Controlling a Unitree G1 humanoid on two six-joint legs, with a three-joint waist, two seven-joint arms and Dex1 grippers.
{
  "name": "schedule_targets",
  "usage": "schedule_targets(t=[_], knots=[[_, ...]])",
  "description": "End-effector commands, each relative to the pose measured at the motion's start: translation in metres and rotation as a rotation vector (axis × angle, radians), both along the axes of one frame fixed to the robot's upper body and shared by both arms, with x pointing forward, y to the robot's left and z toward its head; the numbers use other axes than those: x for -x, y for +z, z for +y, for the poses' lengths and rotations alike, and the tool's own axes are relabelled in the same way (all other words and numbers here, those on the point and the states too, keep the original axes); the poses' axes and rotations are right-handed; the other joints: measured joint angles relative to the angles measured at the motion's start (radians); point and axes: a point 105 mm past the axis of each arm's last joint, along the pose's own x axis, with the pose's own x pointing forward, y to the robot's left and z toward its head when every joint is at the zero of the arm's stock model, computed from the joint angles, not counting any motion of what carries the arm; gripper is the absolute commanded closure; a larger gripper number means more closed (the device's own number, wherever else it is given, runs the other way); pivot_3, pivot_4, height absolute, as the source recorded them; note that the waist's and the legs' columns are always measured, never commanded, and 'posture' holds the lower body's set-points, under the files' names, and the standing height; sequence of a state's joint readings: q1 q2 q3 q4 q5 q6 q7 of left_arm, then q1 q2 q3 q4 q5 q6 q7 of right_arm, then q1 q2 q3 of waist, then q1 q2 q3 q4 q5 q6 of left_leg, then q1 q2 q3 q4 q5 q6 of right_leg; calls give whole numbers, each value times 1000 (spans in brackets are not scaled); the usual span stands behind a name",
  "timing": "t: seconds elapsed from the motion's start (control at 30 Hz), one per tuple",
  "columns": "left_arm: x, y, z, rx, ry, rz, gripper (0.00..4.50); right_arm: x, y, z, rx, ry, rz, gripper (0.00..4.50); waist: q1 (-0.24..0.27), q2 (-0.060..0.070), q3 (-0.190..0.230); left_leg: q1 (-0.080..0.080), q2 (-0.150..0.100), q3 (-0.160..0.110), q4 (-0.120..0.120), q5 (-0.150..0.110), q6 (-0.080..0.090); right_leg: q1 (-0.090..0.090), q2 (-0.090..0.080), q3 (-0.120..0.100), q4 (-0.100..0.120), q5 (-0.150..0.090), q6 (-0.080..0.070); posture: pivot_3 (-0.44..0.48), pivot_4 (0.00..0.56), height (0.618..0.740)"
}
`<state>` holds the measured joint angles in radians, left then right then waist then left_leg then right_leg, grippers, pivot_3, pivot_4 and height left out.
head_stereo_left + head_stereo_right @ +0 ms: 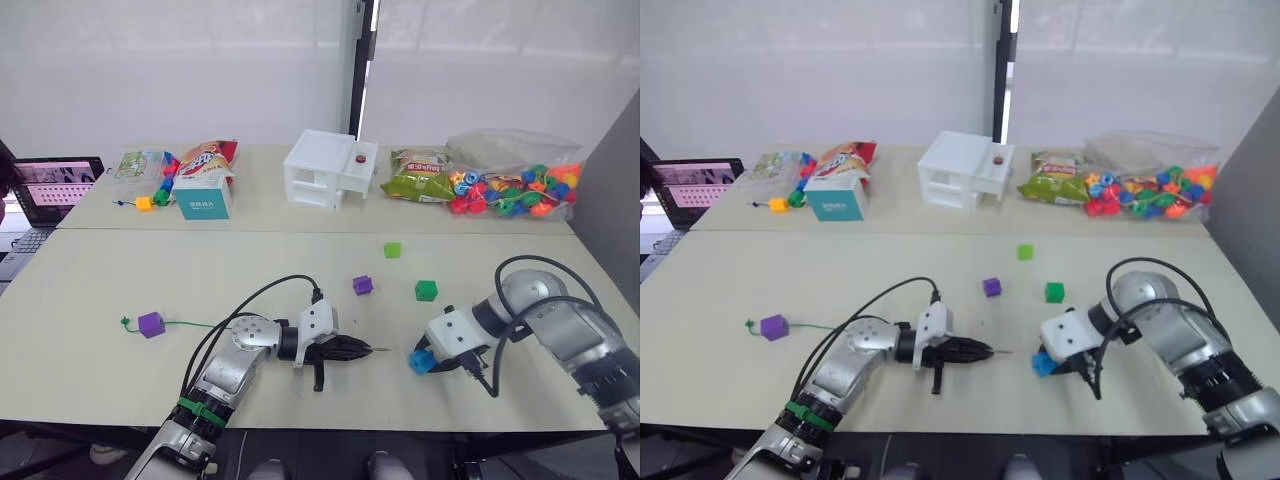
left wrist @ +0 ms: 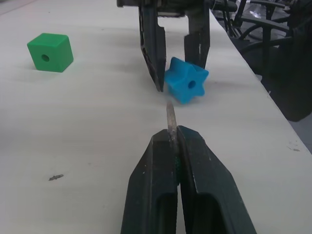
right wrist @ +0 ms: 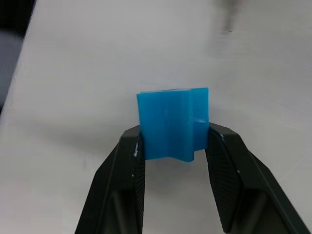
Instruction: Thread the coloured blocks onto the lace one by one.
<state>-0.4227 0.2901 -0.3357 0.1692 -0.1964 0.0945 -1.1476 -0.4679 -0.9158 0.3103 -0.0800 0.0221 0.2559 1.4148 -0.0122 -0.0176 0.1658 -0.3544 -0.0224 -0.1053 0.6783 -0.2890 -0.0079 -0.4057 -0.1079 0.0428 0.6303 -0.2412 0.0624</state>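
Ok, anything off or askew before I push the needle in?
Nothing spilled or damaged. One oddity: the blue block in the right gripper is star-shaped rather than a plain cube, and its hole sits slightly aside of the needle tip.

Both head cams are looking down and forward over the tabletop (image 1: 120, 290) from high up, sharing basically the whole scene. The left wrist cam is peering low along the left end effector (image 2: 173, 139) toward the blue block (image 2: 187, 84). The right wrist cam is sitting super close behind the right end effector (image 3: 173, 141), sharing that block.
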Motion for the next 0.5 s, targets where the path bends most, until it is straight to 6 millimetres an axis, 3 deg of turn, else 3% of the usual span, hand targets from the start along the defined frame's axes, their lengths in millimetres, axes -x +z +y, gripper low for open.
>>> schedule_targets(t=[0.03, 0.13, 0.4, 0.47, 0.5], knots=[[3, 8, -1, 20, -9, -27, 4500, -6, 11, -1, -76, -275, -9, 3249, 1, 0, 0, 0, 0, 0, 0, 0, 0, 0, 0, 0, 0, 0, 0, 0, 150, 740], [3, 8, -2, 19, -13, -26, 4500, -1, 6, 5, -99, -366, 18, 3249, 1, 0, 0, 0, 0, 0, 0, 0, 0, 0, 0, 0, 0, 0, 0, 0, 150, 740], [2, 9, -4, 15, -29, -28, 4500, 13, 2, 15, -73, -391, 75, 3249, 0, 0, 0, 0, 0, 0, 0, 0, 0, 0, 0, 0, -1, 0, 0, 0, 150, 740], [2, 9, -4, 14, -31, -29, 4500, 13, 6, 16, -67, -375, 63, 2206, 0, 0, 0, 0, 0, 0, 0, 0, 0, 0, 0, 0, -1, 0, 0, 0, 150, 740], [2, 9, -4, 13, -31, -29, 4500, 11, 12, 17, -64, -356, 29, 1919, 0, 0, 0, 0, 0, 0, 0, 0, 0, 0, 0, 0, -1, 0, 0, 0, 150, 740]])
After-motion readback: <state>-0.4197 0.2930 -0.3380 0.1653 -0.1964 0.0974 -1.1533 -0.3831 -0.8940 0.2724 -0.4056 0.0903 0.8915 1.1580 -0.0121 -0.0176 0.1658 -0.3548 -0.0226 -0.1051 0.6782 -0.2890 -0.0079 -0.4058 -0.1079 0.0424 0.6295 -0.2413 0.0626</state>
